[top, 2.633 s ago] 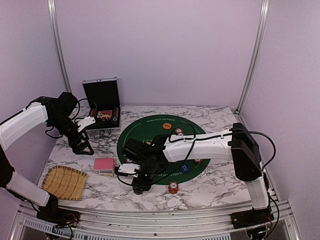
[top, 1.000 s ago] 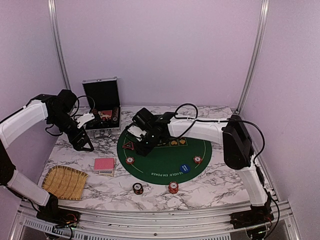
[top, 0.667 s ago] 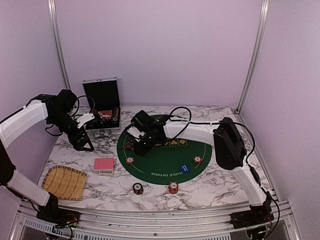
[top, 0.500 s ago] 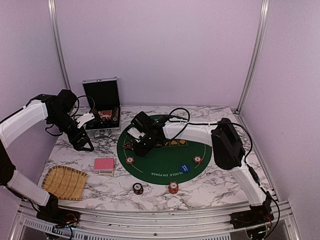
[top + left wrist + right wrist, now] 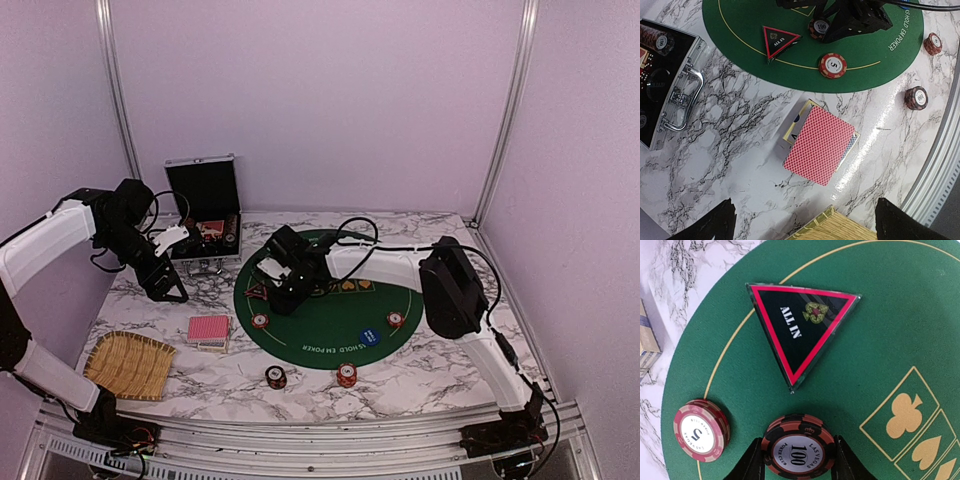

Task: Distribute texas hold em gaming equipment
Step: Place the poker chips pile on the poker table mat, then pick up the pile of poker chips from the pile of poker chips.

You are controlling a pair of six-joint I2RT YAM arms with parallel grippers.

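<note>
The dark 100 chip stack is lying flat and face up on the left part of the green mat. Its number is reading sideways in the right wrist view, and being round, it is showing no long axis. The right gripper is clasping it, with one finger pressing on each side at a middling spread. The stack's lower rim is running off the bottom of that view. The ALL IN triangle is lying just beyond it, one tip pointing toward the stack. A red 5 chip stack is sitting near it on the mat's edge.

The red-backed card deck is resting back up on the marble table, off the mat, turned askew in the left wrist view. Something with a pale edge is peeking from under it, too hidden to name. Another dark chip stack and an orange chip stack are sitting on the marble near the front, and the blue dealer button is lying on the mat.

The left gripper is hanging wide apart with nothing between its jaws, only its dark tips showing. The straw tray is cut off below it. The silver case is standing open, its contents hard to make out.
</note>
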